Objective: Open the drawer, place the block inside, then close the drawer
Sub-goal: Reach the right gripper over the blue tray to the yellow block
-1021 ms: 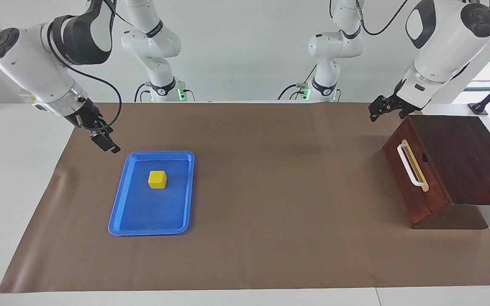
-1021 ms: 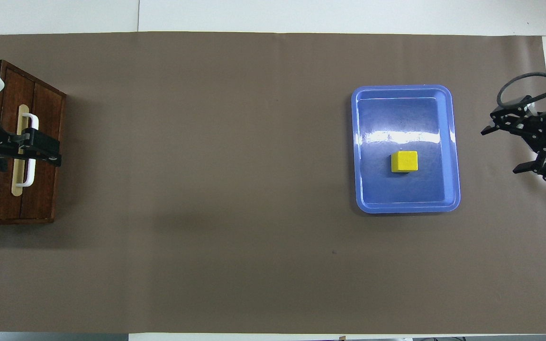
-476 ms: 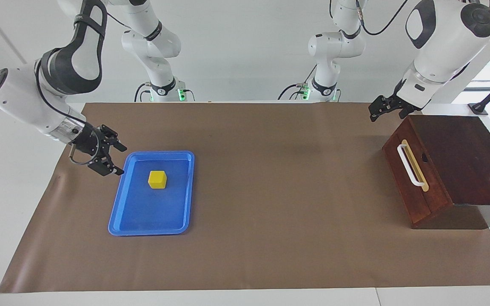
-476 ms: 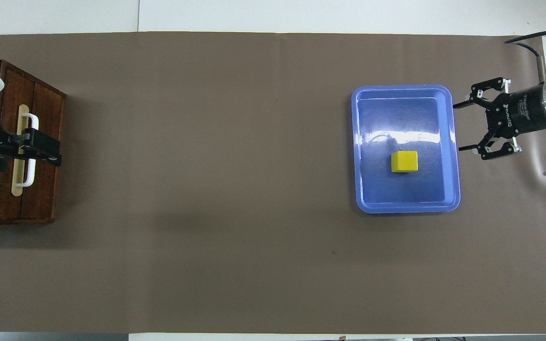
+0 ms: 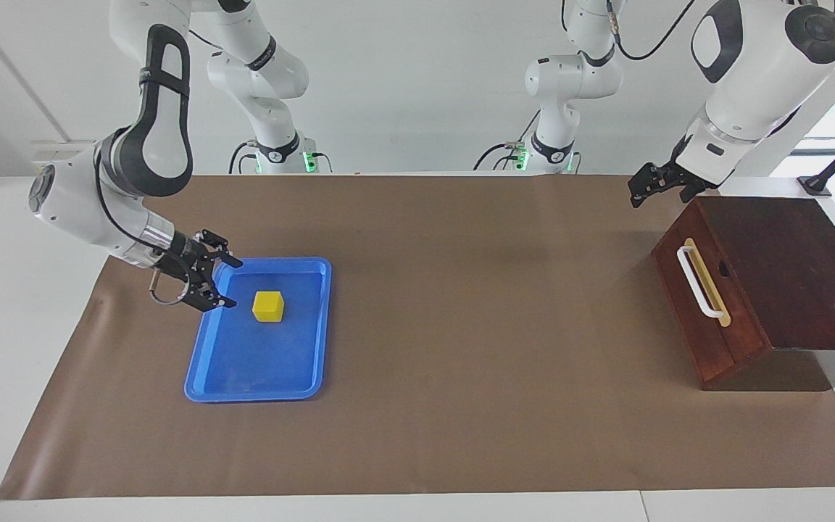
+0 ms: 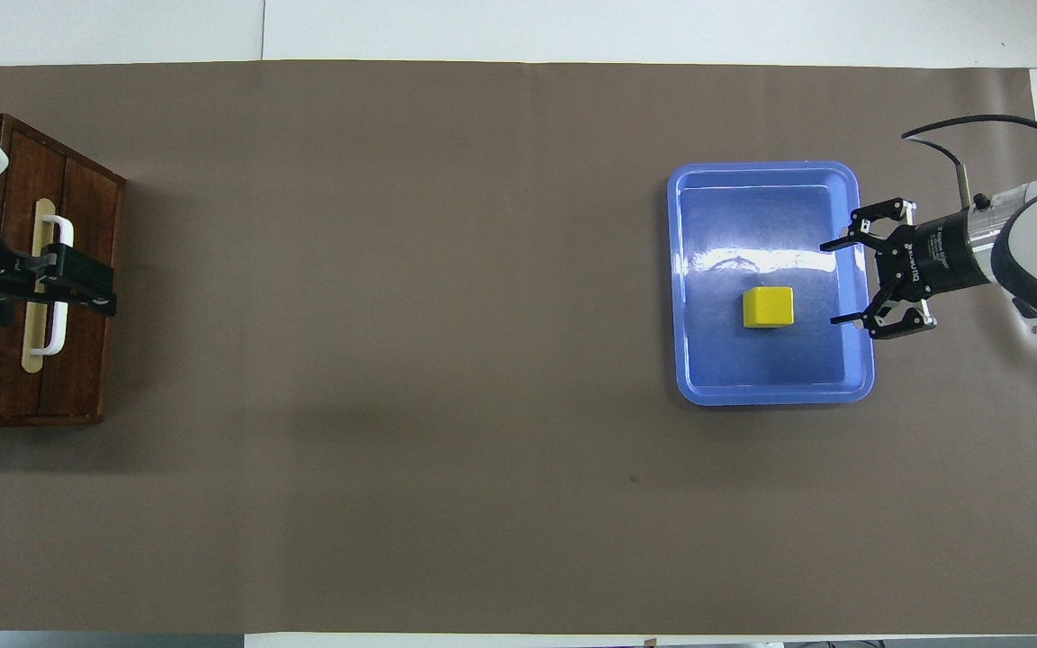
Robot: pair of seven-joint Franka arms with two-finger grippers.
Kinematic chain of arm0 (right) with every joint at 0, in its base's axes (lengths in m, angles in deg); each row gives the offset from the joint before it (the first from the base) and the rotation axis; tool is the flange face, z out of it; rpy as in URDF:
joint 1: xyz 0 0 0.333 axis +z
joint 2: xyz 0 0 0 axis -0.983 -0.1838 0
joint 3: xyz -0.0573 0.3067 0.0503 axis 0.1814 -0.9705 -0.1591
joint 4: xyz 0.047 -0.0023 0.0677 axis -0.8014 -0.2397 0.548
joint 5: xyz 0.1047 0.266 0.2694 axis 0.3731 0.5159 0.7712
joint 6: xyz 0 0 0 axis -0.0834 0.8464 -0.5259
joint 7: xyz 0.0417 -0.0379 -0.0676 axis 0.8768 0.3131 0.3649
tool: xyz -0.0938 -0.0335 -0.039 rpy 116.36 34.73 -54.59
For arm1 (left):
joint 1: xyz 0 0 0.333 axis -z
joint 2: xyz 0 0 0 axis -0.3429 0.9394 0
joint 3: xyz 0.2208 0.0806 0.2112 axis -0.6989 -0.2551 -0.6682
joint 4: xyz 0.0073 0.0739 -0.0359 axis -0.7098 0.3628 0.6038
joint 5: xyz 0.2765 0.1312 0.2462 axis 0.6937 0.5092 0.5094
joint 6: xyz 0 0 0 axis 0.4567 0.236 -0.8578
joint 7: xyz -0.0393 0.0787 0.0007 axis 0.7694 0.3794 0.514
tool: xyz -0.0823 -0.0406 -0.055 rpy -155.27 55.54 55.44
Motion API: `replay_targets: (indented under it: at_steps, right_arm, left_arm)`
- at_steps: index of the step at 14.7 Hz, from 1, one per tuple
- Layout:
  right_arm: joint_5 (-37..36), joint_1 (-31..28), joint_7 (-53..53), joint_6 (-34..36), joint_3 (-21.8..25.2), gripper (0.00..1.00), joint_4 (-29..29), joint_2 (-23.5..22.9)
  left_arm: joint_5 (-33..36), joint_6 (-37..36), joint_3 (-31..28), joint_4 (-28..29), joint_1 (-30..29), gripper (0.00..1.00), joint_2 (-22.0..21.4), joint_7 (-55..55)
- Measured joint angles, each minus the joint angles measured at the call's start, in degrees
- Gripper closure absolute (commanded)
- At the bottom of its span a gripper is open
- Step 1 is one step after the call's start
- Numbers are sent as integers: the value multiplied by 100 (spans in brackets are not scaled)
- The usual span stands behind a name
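Note:
The block (image 5: 268,307) is a small yellow cube lying in a flat blue tray (image 5: 243,362) toward the right arm's end of the table. My right gripper (image 5: 235,284) is open and empty, low over the tray's edge, apart from the block. The overhead view shows its fingers (image 6: 843,242) spread beside the block (image 6: 768,307). The drawer (image 5: 686,312) is shut, its white handle (image 5: 700,283) on a yellow strip, in the dark cabinet (image 5: 787,268). My left gripper (image 5: 636,191) waits in the air above the cabinet's corner, apart from the handle.
A brown mat (image 5: 475,348) covers the table between the tray and the cabinet. In the overhead view the left gripper (image 6: 91,292) covers part of the handle (image 6: 55,337) on the drawer (image 6: 86,378). The arms' bases stand at the robots' edge.
My right gripper has come down and moved from outside the tray to over its edge, beside the block, turning to point at it. The left arm has not moved.

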Motion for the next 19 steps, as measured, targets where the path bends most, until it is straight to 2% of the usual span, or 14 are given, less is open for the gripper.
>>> replay_targets:
  at_steps: [11,19]
  right_arm:
    - [823,-124,139,-301,31,5,-168,-474]
    - [1213,-116,584,-786,-9,5,-659,-536]
  left_arm:
    - [0,0,0,0,0,0,0,0]
    - [0,0,0,0,0,0,0,0]
